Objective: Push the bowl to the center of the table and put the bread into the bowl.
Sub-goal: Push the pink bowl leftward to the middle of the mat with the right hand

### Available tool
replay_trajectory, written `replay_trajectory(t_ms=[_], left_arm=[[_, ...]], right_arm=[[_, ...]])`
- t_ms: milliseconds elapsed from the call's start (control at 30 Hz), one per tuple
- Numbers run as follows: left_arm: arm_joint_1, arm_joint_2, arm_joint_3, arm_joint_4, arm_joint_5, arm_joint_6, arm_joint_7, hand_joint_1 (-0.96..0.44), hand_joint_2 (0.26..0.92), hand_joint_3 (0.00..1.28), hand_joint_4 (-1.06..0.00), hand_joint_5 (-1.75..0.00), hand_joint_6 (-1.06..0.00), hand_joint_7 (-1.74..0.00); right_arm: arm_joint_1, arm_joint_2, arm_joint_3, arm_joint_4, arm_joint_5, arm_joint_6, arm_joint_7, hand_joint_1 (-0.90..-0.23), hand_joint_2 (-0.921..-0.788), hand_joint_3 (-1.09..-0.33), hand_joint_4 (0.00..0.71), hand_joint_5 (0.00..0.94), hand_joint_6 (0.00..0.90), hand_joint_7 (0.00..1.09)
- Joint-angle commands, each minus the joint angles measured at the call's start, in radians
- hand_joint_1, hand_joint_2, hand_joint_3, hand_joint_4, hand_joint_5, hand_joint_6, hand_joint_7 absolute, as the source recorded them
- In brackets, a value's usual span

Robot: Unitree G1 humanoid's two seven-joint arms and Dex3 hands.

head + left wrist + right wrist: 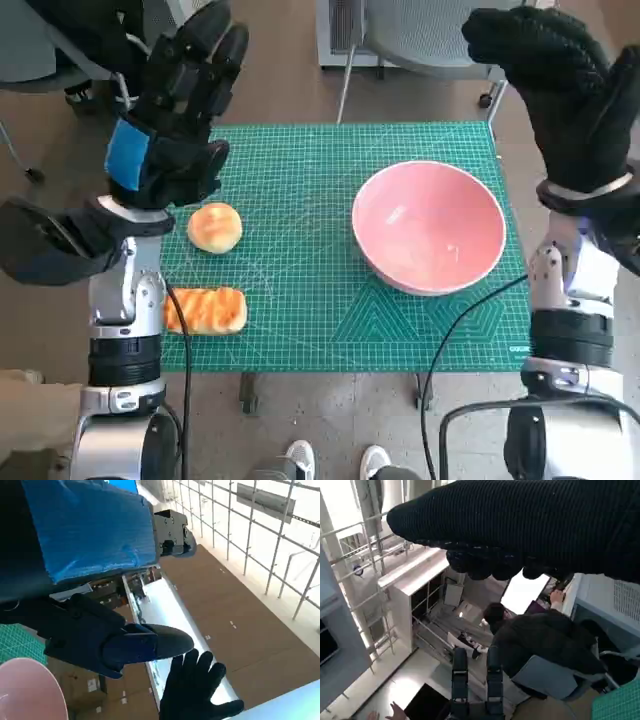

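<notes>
- pink bowl (428, 226) sits on the right side of the green cutting mat (300, 180), nothing in it
- round bun (214, 227) on the mat's left part, longer toasted bread (205, 310) nearer the front left corner
- left hand (175, 110) and right hand (565, 85) both raised, holding nothing, fingers apart
- someone's shoes (335, 462) at the bottom edge

Even, bright indoor light; the bowl (428, 226) shows soft glare. Head view bends at its edges. Wrist views: near hands blurred, windows overexposed.
</notes>
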Motion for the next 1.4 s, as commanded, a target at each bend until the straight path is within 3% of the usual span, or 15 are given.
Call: replay_trajectory(t_ms=[33,1400], left_arm=[[-0.007,0.006,0.005,-0.014,-0.008,0.005,0.001,-0.68,0.921,0.44,-0.07,0.0,0.0,-0.44],[0.017,0.003,0.016,-0.04,-0.003,-0.014,0.01,-0.66,0.921,0.45,-0.07,0.0,0.0,-0.44]], right_arm=[[0.016,-0.008,0.0,0.007,-0.008,0.005,-0.002,-0.703,-0.921,-0.786,0.244,0.0,0.275,0.0],[0.028,-0.023,-0.01,-0.012,0.007,0.012,0.004,-0.695,-0.921,-0.753,0.245,0.001,0.281,0.01]])
